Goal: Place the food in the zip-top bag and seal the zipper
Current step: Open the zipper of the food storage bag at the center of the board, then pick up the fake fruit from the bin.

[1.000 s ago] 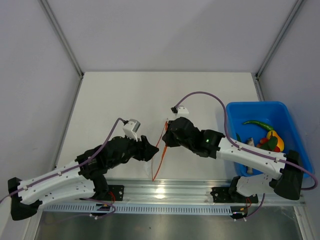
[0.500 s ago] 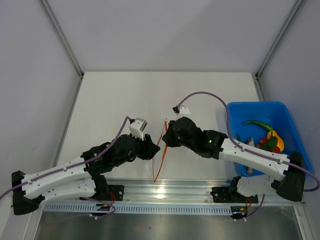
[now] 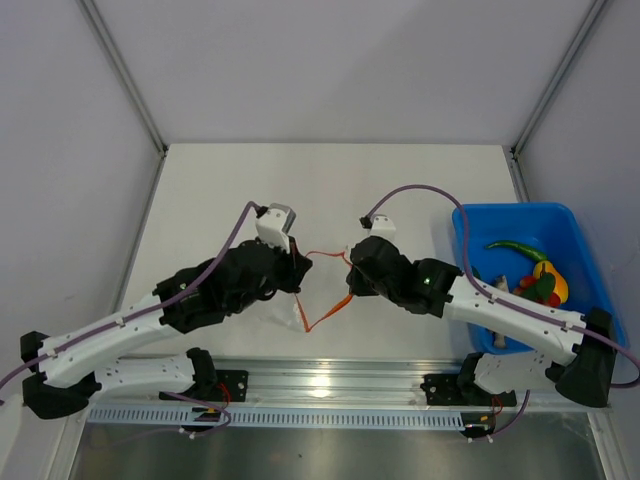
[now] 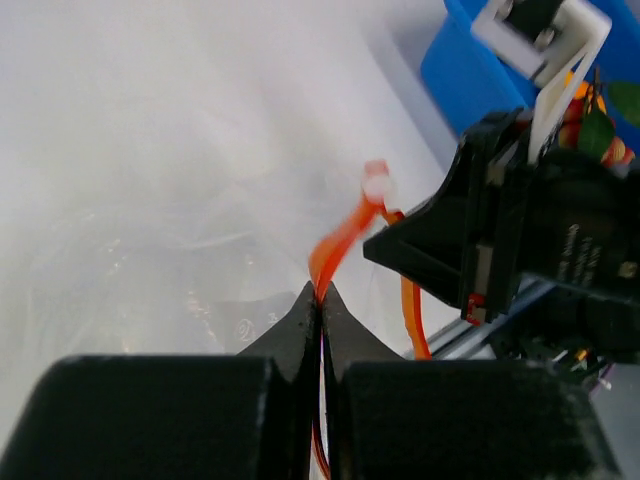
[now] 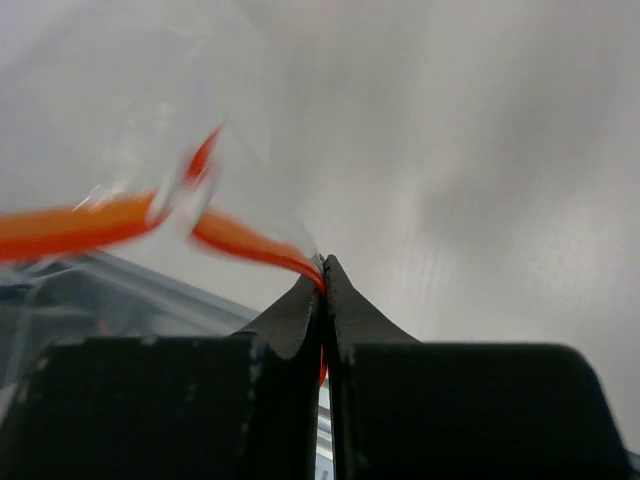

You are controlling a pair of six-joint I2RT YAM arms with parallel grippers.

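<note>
The zip-top bag point(image 4: 130, 250) is clear and hangs between my two grippers near the table's front middle. Its orange-red zipper point(image 3: 322, 318) is spread into an open loop. My left gripper point(image 3: 300, 266) is shut on the left side of the zipper point(image 4: 343, 235). My right gripper point(image 3: 350, 282) is shut on the right side of the zipper point(image 5: 245, 242). The food lies in the blue bin point(image 3: 480, 222) at the right: a long green pepper point(image 3: 515, 247), a yellow-orange pepper point(image 3: 551, 281) and red tomatoes point(image 3: 528, 287). The bag's clear film barely shows from above.
The blue bin stands at the table's right edge, beside the right arm's forearm. An aluminium rail point(image 3: 330, 385) with both arm bases runs along the near edge. Grey walls enclose the white table point(image 3: 300, 190) on three sides.
My left gripper moved in to the bag and shut on its zipper edge. The two grippers then drew apart, and the zipper went from a narrow line to an open loop.
</note>
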